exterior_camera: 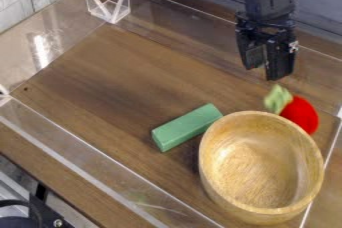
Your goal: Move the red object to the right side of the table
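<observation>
Above the bowl (pixel 261 204), your gripper (pixel 275 74) blurs into its dark arm; fingers look open, holding nothing. The red object (pixel 299 115) sits beyond the bowl's far rim, its lower edge possibly hidden.

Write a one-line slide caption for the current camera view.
The claw hangs above the red toy fruit, beside the wooden bowl and green block.

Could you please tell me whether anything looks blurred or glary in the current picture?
Camera view: the red ball-shaped toy fruit and its green stem look smeared; pale glare patches on the clear acrylic wall at left.
</observation>
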You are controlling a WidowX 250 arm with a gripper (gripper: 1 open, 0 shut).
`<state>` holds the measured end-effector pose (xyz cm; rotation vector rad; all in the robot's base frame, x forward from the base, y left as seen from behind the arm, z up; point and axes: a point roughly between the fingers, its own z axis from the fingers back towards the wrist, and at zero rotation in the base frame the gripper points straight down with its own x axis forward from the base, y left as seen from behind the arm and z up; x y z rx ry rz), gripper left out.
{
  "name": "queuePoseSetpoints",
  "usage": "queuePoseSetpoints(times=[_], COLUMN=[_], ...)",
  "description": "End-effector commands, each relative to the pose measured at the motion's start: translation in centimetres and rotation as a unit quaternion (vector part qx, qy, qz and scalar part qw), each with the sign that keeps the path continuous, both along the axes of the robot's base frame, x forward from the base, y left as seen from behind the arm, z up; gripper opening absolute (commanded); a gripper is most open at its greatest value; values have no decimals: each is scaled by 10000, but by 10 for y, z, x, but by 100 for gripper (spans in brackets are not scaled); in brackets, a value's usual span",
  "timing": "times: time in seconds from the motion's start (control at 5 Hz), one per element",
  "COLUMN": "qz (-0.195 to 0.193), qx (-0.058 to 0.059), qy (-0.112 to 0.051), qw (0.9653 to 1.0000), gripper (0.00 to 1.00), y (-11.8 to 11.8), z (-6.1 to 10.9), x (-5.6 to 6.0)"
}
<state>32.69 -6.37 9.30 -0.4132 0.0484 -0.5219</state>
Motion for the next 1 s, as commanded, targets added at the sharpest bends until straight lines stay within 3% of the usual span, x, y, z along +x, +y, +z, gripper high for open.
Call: queuePoseSetpoints(times=[0.0,0.6,0.8], qz=[35,88,63], qx=[4,391,601], qy=[-362,-467,-590], qw=[9993,9981,9964], gripper=[100,100,100], y=[9,32,33], z=[28,46,63], x=[4,-4,-13])
